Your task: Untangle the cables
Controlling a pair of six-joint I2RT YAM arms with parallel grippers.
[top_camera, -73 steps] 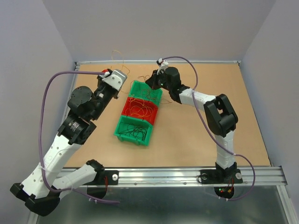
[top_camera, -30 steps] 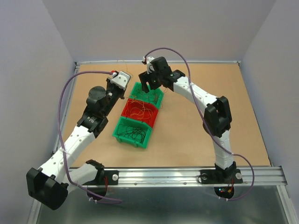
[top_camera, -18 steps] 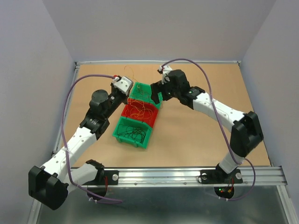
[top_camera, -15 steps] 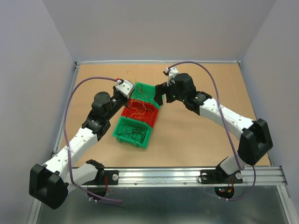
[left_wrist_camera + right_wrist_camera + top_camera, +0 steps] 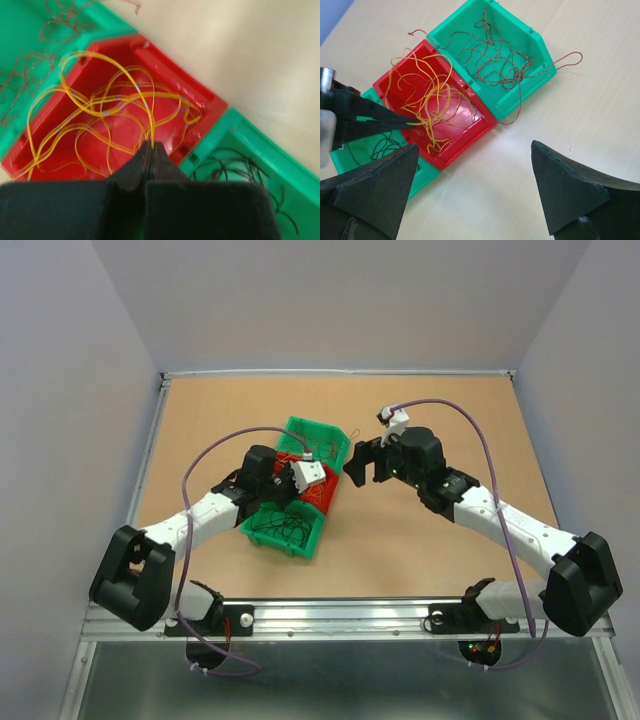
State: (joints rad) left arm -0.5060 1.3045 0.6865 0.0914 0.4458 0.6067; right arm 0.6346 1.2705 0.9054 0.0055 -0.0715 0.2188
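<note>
Three bins stand in a row. In the red bin [image 5: 470,125] lie the orange-yellow cables [image 5: 427,97]. My left gripper [image 5: 151,146] hangs low over that bin, shut on one yellow strand that loops up from its tips. In the top view the left gripper [image 5: 305,487] covers much of the red bin [image 5: 323,499]. Reddish cables [image 5: 495,60] fill the far green bin [image 5: 322,433], and dark cables [image 5: 235,167] lie in the near green bin [image 5: 285,532]. My right gripper [image 5: 472,172] stands open above bare table to the right of the bins, holding nothing.
One reddish strand [image 5: 568,59] hangs over the far green bin's rim onto the wooden table [image 5: 450,420]. Purple arm cables [image 5: 215,450] arch over both arms. Grey walls close the table on three sides, and a metal rail [image 5: 400,612] runs along the near edge.
My left arm swung from behind the bins down over the red bin with a yellow strand in its tips. My right gripper opened wide and drew back from the far green bin.
</note>
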